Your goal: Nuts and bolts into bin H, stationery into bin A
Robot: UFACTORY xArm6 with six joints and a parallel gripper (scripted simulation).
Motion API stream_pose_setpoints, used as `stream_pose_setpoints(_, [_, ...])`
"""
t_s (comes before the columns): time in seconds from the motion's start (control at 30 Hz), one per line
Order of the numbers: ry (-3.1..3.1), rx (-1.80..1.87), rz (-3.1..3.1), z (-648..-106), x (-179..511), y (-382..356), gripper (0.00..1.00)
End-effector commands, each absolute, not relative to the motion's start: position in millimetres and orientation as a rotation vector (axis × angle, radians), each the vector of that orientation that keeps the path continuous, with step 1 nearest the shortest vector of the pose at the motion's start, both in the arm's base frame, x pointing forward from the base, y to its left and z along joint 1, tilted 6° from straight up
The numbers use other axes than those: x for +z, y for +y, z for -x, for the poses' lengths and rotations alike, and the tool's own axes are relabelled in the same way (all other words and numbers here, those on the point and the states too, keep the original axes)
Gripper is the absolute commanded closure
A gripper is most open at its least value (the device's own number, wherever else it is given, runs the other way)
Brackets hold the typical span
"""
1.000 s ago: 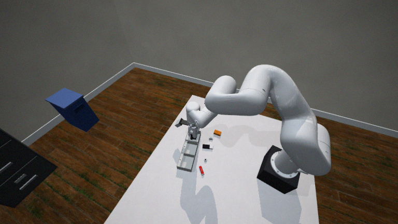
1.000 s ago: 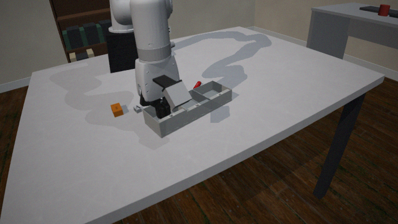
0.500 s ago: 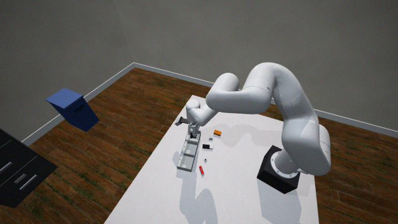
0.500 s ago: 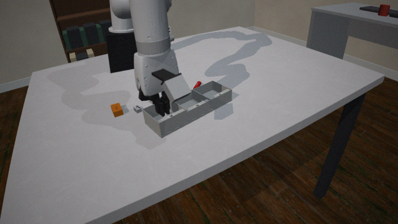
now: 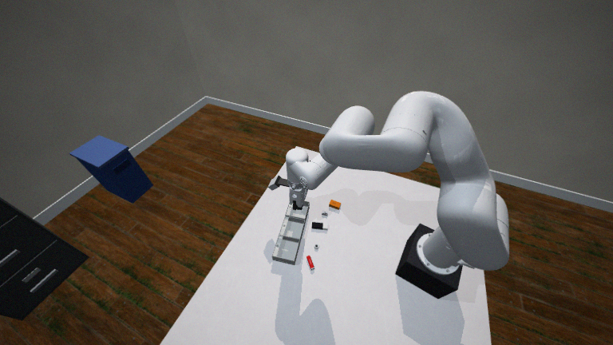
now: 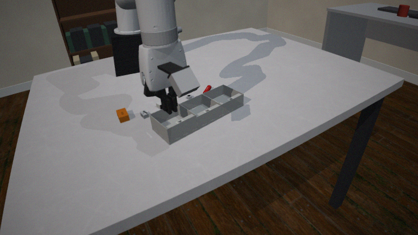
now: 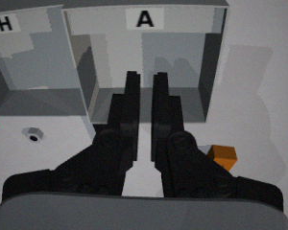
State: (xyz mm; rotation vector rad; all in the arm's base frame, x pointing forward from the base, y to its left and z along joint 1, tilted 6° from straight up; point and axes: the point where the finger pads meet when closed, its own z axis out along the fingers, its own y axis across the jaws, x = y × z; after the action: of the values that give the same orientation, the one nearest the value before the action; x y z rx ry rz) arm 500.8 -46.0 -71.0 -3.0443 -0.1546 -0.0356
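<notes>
My gripper (image 5: 297,208) (image 6: 173,111) (image 7: 146,92) is partly open with nothing between its fingers, the tips at the mouth of bin A (image 6: 160,130) (image 7: 213,72). Bin H (image 6: 206,121) (image 7: 48,102) adjoins it, in the middle of the row. A hex nut (image 5: 316,247) (image 6: 189,97) (image 7: 35,134) lies on the table beside the row. A small grey metal piece (image 5: 324,213) (image 6: 144,114) lies near bin A; its kind is unclear. A black-and-white block (image 5: 318,225), like an eraser, lies between them. Parts of the bin floors are hidden.
An orange block (image 5: 334,204) (image 6: 122,115) (image 7: 223,157) lies off the end of bin A. A red elongated thing (image 5: 310,262) (image 6: 207,88) lies near the third bin (image 6: 232,102). The white table (image 5: 253,295) (image 6: 277,121) carries the robot's black base (image 5: 417,268).
</notes>
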Motion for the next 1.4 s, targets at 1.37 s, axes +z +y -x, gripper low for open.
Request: stream_pose_setpoints(1.37, [-0.155,-0.043,3.044,-494.0,-62.9,37.1,0.93])
